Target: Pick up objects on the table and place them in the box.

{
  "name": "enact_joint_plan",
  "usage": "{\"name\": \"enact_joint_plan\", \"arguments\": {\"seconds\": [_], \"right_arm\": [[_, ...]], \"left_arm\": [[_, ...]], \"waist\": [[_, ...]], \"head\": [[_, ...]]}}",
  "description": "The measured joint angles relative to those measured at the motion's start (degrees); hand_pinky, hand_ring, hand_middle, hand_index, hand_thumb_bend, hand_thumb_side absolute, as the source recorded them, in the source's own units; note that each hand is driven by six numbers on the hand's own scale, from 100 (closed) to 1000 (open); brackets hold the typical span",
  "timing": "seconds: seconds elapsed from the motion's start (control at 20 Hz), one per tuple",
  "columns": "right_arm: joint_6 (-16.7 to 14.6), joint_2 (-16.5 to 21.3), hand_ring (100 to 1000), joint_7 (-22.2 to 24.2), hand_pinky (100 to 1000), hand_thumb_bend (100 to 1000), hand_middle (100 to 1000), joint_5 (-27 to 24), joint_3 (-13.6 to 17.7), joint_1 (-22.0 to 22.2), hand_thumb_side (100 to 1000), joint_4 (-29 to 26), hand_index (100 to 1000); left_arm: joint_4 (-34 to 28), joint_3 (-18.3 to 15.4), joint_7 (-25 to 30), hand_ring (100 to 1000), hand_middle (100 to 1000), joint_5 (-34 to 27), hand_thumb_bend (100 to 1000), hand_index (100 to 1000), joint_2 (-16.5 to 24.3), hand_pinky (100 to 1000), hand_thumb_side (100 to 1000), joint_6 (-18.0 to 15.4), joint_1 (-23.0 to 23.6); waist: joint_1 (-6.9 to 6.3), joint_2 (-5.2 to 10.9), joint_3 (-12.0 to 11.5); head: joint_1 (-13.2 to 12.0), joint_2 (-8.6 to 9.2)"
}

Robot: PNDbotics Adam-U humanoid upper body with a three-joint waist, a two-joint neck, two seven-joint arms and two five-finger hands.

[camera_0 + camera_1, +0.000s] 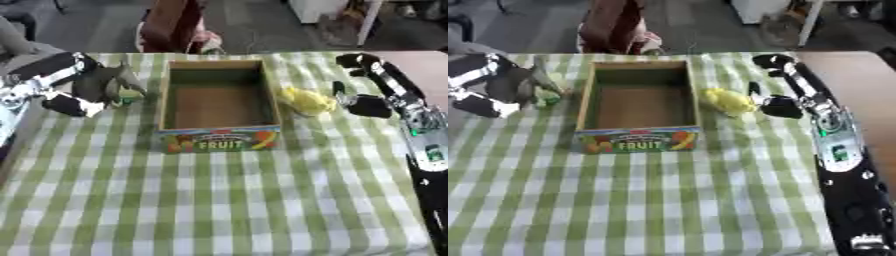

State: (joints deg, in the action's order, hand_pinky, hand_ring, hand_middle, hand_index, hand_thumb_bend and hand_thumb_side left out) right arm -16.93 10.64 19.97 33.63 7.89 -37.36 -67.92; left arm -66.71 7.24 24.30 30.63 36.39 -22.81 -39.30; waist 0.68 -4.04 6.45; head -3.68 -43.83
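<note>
Toward the upper middle of the frame, an open cardboard box (219,100) on a table (219,200) under a green-and-white checked cloth, rectangular, plain brown walls and floor, nothing visible inside, a printed front panel reading FRUIT with coloured fruit pictures. Just right of the box's right wall, a soft-edged yellow object (306,101), lumpy and rounded, matte, lying on the cloth, touching or nearly touching the box, which of the two not clear. Immediately right of that yellow piece, the right hand (363,104), black, at the end of a black and silver arm entering from the right edge, with a green light on the forearm; one dark finger upright close beside the yellow object, contact not clear; the fingers are spread wide open. At the upper left of the frame, the left hand (103,85), black with white and silver parts, holding a grey soft toy. Right beside that toy, between hand and the box's left wall, a small green object (129,95), rounded, shape otherwise too blurred to make out, not seen pinched by the fingers. Cloth flat, smooth over the lower half of the frame.
</note>
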Motion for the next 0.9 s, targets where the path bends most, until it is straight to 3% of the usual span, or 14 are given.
{"name": "enact_joint_plan", "arguments": {"seconds": [0.35, 0.9], "right_arm": [[-1.0, -1.5, 894, 1.0, 862, 100, 820, 0.0, -1.4, -0.5, 152, 0.0, 872], [-2.0, -2.8, 894, 2.2, 862, 100, 818, -0.6, -2.7, -1.0, 153, -0.2, 872]], "left_arm": [[1.9, 1.1, -2.2, 507, 451, -2.7, 100, 640, -3.4, 665, 259, 0.5, -4.9], [5.9, 4.7, -6.2, 566, 510, 3.1, 100, 696, -11.6, 694, 237, -4.3, -7.1]], "waist": [[0.13, 0.14, 2.5], [0.1, -1.1, 5.8]], "head": [[-1.5, 0.0], [-3.6, 0.0]]}}
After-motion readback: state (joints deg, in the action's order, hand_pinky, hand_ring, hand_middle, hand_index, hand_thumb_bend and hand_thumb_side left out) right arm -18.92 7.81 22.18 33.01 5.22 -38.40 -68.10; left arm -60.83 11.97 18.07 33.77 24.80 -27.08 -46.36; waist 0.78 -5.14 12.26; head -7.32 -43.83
